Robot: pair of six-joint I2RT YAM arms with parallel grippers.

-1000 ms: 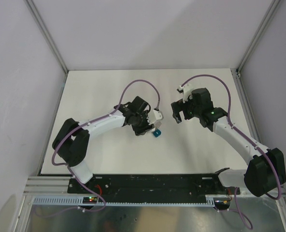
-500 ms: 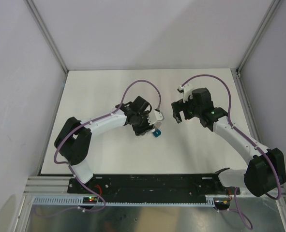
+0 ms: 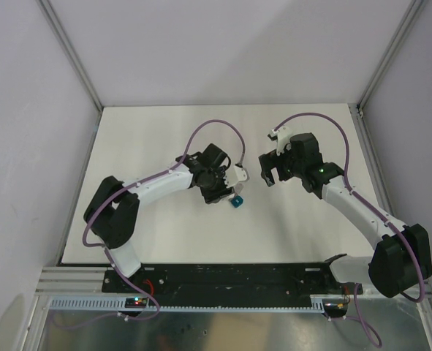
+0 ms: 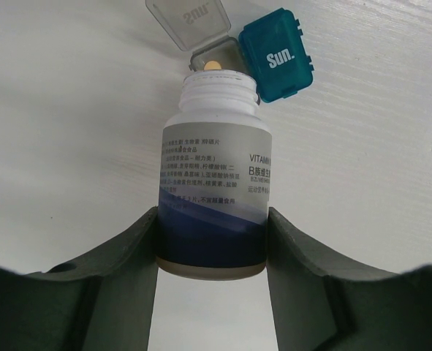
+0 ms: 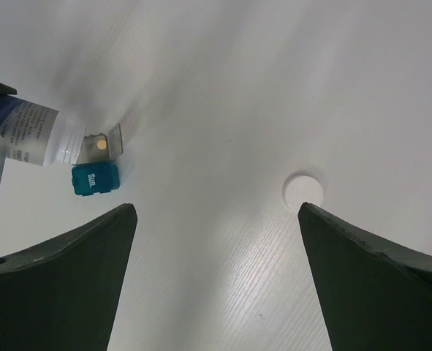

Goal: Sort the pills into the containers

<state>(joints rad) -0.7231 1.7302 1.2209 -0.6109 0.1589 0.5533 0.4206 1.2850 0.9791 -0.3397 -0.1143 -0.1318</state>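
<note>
The containers (image 4: pixel 276 55) are seen near the middle of the bench (image 3: pixel 164 131), just beside the left hand (image 4: pixel 212 241). They are a joined pair: a teal compartment, lid closed and marked "Sun.", and a grey compartment (image 4: pixel 214 57) whose clear lid (image 4: pixel 188 22) is flipped open. One round, pale yellow pill (image 4: pixel 213 66) is seen lying inside the grey compartment.

A white bottle (image 4: pixel 212 197) with a blue band and printed label is tipped over, its uncapped threaded mouth pointed at the grey compartment. Whether the mouth touches the compartment cannot be told. The bottle is pinched at its base end by the left hand, a dark finger (image 4: pixel 128 248) pressed against each side.

The right hand (image 5: pixel 216 212) is held above the bench, well apart from the containers, with its fingers spread wide and nothing between them. In the right wrist view a small white round cap (image 5: pixel 303 190) is seen flat on the bench, apart from the containers and the bottle. The teal compartment is the only part of the pair picked out clearly in the top view.
</note>
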